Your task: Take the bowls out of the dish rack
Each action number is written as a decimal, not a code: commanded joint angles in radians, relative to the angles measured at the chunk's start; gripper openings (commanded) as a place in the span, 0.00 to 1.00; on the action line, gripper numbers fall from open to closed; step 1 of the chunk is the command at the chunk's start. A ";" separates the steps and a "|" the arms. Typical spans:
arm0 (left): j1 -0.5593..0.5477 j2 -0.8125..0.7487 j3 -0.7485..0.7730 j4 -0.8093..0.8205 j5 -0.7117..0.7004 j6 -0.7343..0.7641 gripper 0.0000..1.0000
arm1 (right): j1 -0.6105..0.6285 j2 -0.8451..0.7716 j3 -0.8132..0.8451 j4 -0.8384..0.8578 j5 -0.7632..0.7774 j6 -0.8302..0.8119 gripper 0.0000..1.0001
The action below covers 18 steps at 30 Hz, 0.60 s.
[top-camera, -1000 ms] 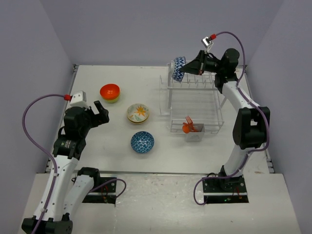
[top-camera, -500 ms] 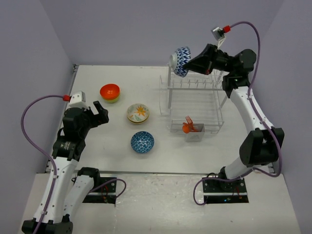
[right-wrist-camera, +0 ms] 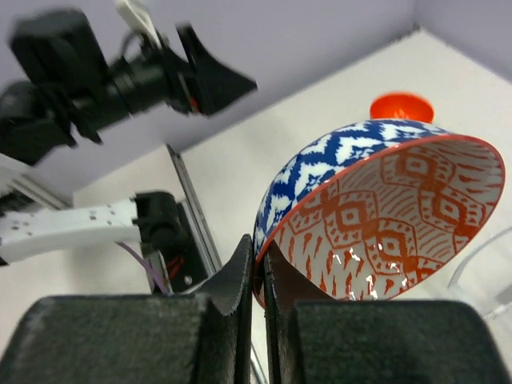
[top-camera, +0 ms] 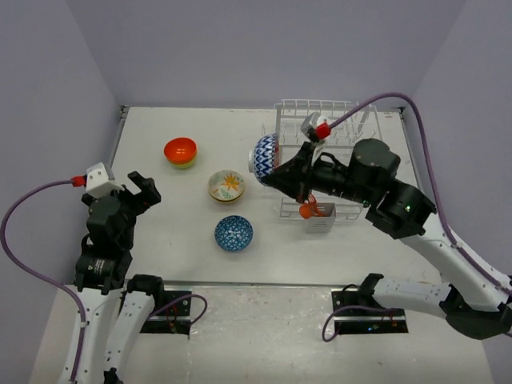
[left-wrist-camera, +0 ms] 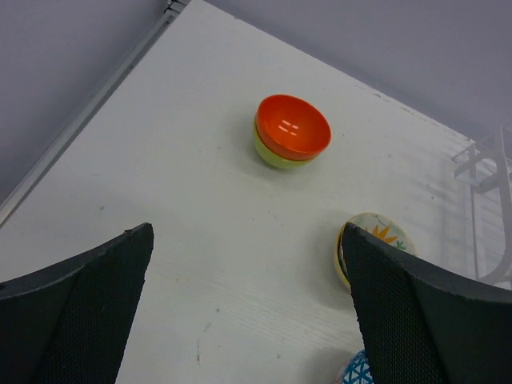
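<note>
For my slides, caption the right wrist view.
Right end effector pinching the rim of a blue zigzag bowl, red-patterned inside.

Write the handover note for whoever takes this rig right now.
Left gripper: open, empty, above the table.
Right gripper: shut on the blue-white zigzag bowl at its rim, held in the air left of the dish rack.
Done: orange bowl nested in lime-green bowl, pale yellow bowl, blue patterned bowl on the table.
Left: set the held bowl down; the rack's visible part shows no bowls.
</note>
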 commanded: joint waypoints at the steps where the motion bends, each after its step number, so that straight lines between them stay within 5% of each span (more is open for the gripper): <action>1: -0.002 -0.025 0.032 -0.024 -0.120 -0.040 1.00 | 0.189 0.087 0.030 -0.250 0.488 -0.114 0.00; 6: 0.000 -0.015 0.020 -0.004 -0.080 -0.031 1.00 | 0.371 0.276 0.125 -0.405 0.702 -0.103 0.00; 18: 0.000 0.096 0.012 0.019 0.027 0.005 1.00 | 0.436 0.561 0.268 -0.488 0.817 -0.138 0.00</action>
